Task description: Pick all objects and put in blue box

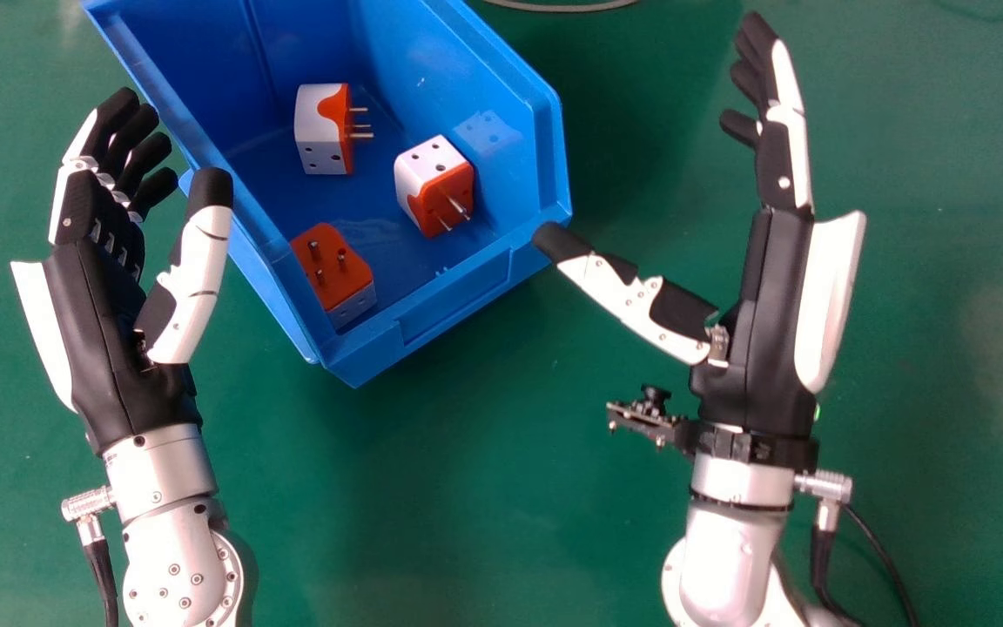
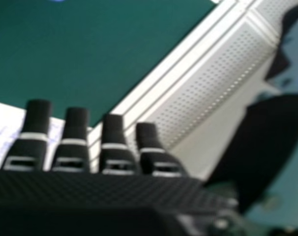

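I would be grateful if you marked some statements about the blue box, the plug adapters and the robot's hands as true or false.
1. Three orange and white plug adapters lie in the blue box. True.
2. The right hand is gripping an adapter. False: it is open and holds nothing.
3. In the head view, the lowest adapter has its pins pointing up. True.
4. The three adapters are pressed against one another. False: they lie apart, with bare box floor between them.
5. The left hand is open, at the head view's left. True.
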You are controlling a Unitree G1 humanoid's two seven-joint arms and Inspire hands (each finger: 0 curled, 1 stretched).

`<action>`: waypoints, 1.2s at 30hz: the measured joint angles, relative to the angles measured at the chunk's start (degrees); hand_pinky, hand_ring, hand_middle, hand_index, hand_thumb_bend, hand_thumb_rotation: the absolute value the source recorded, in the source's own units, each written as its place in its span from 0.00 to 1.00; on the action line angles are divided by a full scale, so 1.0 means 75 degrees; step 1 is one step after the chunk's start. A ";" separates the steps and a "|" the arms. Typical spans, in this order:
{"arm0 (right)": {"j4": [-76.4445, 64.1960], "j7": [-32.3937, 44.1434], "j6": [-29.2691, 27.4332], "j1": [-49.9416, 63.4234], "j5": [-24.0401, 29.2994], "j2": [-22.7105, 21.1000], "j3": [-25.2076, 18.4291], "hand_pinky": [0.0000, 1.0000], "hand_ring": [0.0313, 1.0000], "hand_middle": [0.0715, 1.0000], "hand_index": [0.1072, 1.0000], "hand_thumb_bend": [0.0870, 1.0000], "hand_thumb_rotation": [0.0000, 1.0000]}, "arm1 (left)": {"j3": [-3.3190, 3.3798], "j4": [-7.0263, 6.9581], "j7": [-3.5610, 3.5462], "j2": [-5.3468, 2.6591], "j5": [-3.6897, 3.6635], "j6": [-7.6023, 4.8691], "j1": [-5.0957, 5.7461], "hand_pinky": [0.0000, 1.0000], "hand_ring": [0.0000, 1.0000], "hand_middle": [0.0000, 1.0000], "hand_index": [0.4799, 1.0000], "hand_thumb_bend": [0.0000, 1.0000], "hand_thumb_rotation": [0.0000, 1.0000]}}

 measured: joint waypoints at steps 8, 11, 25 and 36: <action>-0.0549 0.1384 -0.0014 0.0730 0.1025 0.0249 -0.0226 0.76 0.85 0.87 0.89 0.62 0.52 | -0.0018 -0.0227 -0.0046 -0.0011 -0.0050 0.0000 0.0145 0.77 0.79 0.82 0.61 0.69 0.49; -0.0622 0.1737 0.0020 0.0832 0.1203 0.0350 -0.0332 0.75 0.84 0.87 0.89 0.62 0.54 | -0.0019 -0.0214 -0.0075 -0.0010 -0.0061 -0.0004 0.0144 0.77 0.79 0.82 0.61 0.69 0.48; -0.0864 0.2264 0.0033 0.1153 0.1374 0.0592 -0.0670 0.74 0.84 0.87 0.90 0.61 0.64 | 0.0045 -0.0130 -0.0227 0.0011 -0.0113 -0.0044 0.0204 0.77 0.79 0.81 0.60 0.72 0.49; -0.0872 0.2245 0.0024 0.1286 0.1360 0.0598 -0.0664 0.75 0.84 0.88 0.90 0.60 0.65 | 0.0046 -0.0299 -0.0330 0.0033 -0.0115 -0.0040 0.0348 0.77 0.79 0.81 0.60 0.71 0.49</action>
